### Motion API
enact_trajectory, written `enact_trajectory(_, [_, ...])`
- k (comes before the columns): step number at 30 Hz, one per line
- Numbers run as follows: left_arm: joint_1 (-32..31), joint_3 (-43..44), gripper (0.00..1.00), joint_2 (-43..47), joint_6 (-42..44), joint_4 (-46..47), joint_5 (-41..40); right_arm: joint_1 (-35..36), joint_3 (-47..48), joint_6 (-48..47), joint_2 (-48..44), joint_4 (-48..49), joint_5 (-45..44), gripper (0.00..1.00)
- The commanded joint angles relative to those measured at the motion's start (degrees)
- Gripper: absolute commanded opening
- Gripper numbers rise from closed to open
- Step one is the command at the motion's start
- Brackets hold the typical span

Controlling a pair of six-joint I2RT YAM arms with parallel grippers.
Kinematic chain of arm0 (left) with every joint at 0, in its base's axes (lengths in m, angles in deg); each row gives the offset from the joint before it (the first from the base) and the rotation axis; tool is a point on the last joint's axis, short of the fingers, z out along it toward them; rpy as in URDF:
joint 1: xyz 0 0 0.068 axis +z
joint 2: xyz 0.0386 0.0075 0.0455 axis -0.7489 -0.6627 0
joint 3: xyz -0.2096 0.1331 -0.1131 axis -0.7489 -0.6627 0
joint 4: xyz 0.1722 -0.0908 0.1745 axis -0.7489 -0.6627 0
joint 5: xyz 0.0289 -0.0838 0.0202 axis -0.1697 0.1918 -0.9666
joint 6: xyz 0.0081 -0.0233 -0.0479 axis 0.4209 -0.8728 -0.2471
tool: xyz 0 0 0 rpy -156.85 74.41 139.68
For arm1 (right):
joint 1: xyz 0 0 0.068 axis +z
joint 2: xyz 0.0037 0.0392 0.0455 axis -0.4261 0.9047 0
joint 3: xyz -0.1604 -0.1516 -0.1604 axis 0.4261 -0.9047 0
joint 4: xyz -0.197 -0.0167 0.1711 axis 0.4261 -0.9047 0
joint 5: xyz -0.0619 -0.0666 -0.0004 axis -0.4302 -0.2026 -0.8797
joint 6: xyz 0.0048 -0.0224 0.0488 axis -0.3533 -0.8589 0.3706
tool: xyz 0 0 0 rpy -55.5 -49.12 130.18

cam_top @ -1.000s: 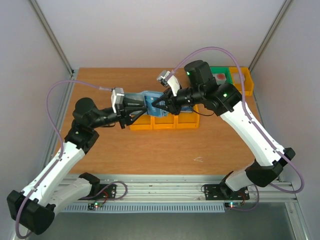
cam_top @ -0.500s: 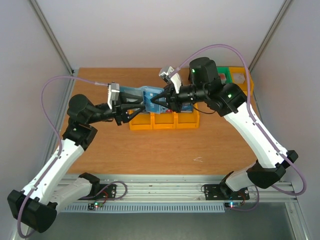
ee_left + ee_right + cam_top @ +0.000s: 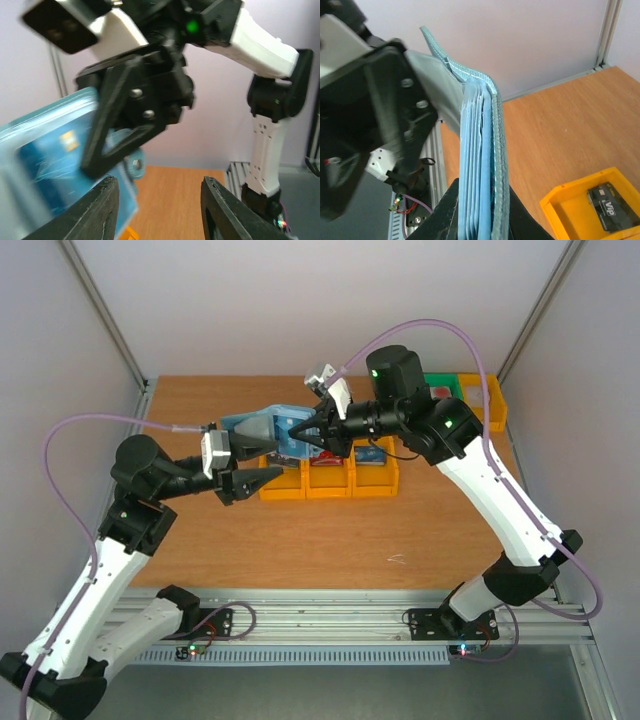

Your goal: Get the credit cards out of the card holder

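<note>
Right end effector (image 3: 303, 433) grips the card holder (image 3: 262, 430) above the yellow bins (image 3: 325, 483); left end effector (image 3: 262, 469) stands released, empty, alongside.

The wooden table (image 3: 300, 540) carries three yellow bins (image 3: 328, 481) in a row below the left fingers (image 3: 262, 476) and right fingers (image 3: 303, 429), with a green bin (image 3: 441, 386) and another yellow bin (image 3: 486, 402) farther back to their right.

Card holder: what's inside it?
One blue card with a gold chip shows through the card holder's clear sleeve. Other sleeves are edge-on or behind the right gripper; contents unseen.
</note>
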Motion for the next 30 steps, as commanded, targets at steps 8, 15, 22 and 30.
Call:
enact_trajectory(8, [-2.70,1.33,0.49,1.90,14.85,-7.03,-6.63,0.99,1.77,-2.28,-0.50,-1.17,-1.53,0.01])
enact_trajectory(15, [-2.70,1.44,0.49,-0.07,4.46,-5.75,-15.39,1.01,1.70,-3.32,-0.75,-2.41,-1.53,0.01])
enact_trajectory(22, [-2.70,1.80,0.47,-0.59,5.85,-8.30,-19.15,1.99,1.31,-4.15,-2.06,-2.87,-0.01,0.01])
enact_trajectory(30, [-4.22,1.90,0.46,-1.94,5.60,-7.41,-14.15,5.06,1.51,-7.19,-1.15,-1.90,-0.60,0.01])
